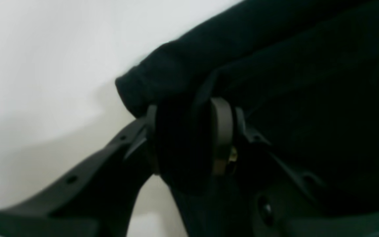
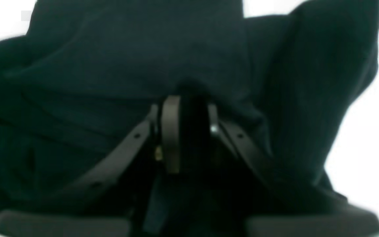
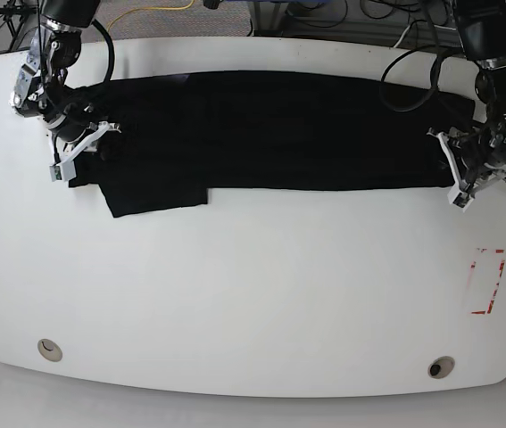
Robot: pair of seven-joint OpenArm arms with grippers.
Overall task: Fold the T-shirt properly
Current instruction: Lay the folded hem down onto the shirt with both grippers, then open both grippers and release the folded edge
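**Both grippers clamped on opposite ends of the folded shirt**

T-shirt [image 3: 270,134] is held up by its ends over the far half of the white table [image 3: 253,294], folded into a long black band running side to side, with a sleeve flap sticking out toward the near edge at base-view left. No print visible.

Left gripper [image 1: 189,138]: pads closed on a bunched edge of black fabric, cloth pinched between them; hem roll shows just above the grip. In base view it sits at the band's right end [image 3: 460,174].

Right gripper [image 2: 186,131]: jaws drawn close together on a fold of the shirt, fabric draped up and around the fingers. In base view it sits at the band's left end [image 3: 81,147].

Red-outlined rectangle mark [image 3: 486,281] on the table near the right edge, well apart from the shirt. Cables [image 3: 342,13] behind the far edge.
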